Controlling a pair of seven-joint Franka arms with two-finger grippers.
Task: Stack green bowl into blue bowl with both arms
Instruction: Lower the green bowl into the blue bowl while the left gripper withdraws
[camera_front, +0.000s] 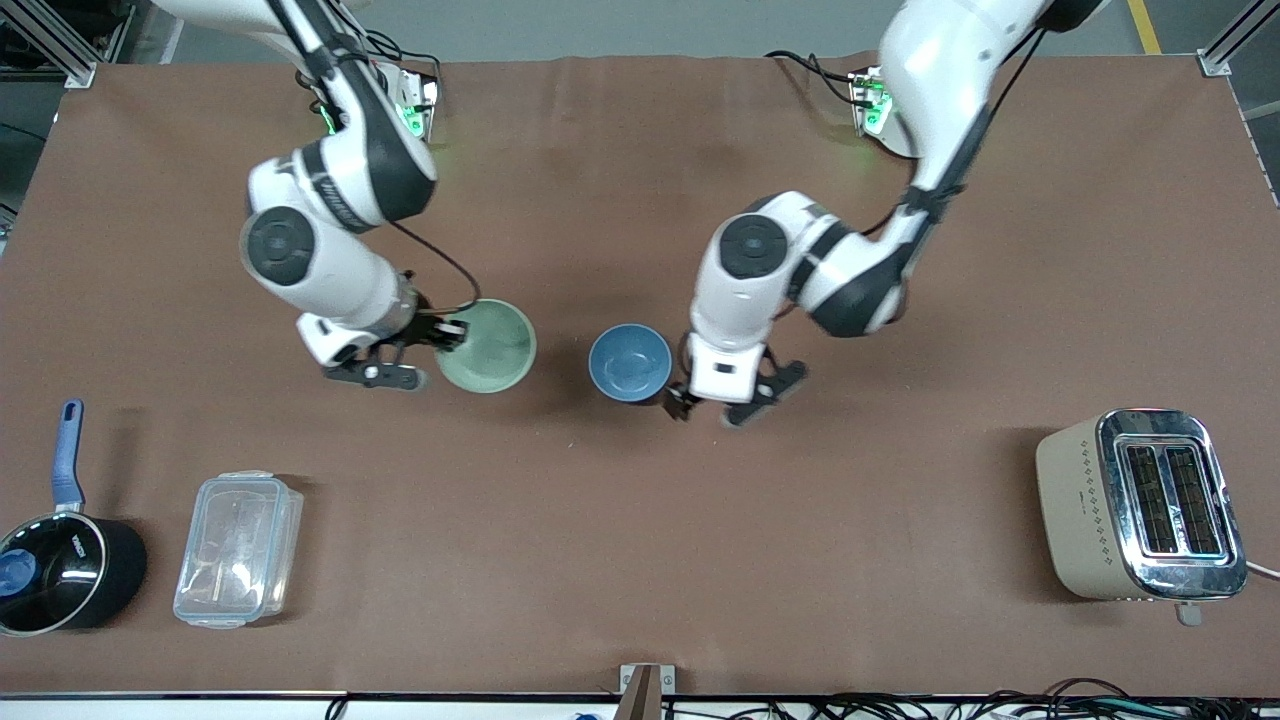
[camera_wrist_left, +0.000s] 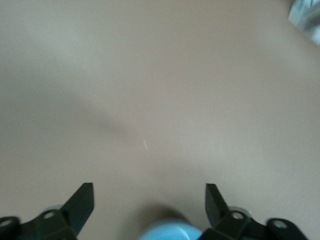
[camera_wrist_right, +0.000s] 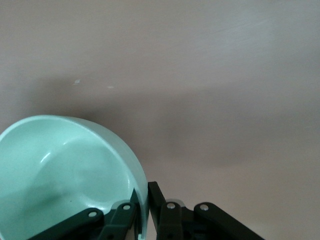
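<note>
Toward the right arm's end of the table (camera_front: 640, 560), nearest the front camera: a black saucepan (camera_front: 62, 568) with a blue handle, and just beside it a clear plastic container (camera_front: 238, 548) with its lid on.

Farther from the camera, toward the middle: right gripper (camera_front: 432, 352), fingers pinched together on the rim of the green bowl (camera_front: 488, 346), one inside the wall and one outside, as seen in the right wrist view (camera_wrist_right: 148, 202). Green bowl (camera_wrist_right: 65, 175) tilted in that grip, lifted on the gripper's side; whether its low edge touches the table cannot be told.

Beside it, apart and toward the left arm's end: the blue bowl (camera_front: 630, 362), upright on the table, open side up.

Just beside the blue bowl: left gripper (camera_front: 735, 400), well above the table, fingers spread wide and holding nothing. In the left wrist view, both fingertips (camera_wrist_left: 82, 202) well apart over bare table, with only an edge of the blue bowl (camera_wrist_left: 167, 232) showing between them.

At the left arm's end, nearer the camera: a beige and chrome two-slot toaster (camera_front: 1145, 505).
</note>
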